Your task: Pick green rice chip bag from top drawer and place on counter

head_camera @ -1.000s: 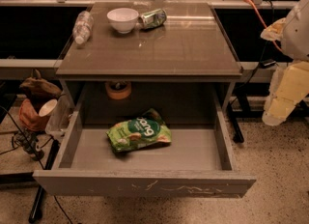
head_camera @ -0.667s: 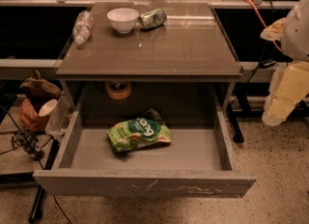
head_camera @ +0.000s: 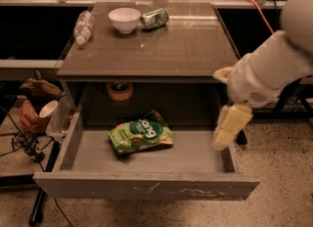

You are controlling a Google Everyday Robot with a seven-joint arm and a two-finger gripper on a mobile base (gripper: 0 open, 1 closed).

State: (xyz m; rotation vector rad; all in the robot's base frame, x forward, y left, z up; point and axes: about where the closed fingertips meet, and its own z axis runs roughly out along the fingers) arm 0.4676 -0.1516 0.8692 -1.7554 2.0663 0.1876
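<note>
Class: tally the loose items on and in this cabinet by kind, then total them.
Bottle: 1
Bowl: 1
Can: 1
Green rice chip bag: 1, in the top drawer
Tan roll: 1, deeper inside
Total: 5
First three lie on the counter; the gripper is at the drawer's right side.

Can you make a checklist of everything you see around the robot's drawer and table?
Surface: counter, glossy and flat.
Job's things: green rice chip bag lies inside the open top drawer.
Clutter: white bowl, green can and plastic bottle at the counter's far side.
Grippers: gripper hangs over the drawer's right wall, apart from the bag.
Cables: black cables on the floor, left; orange cable, upper right.
Surroundings: speckled floor.
</note>
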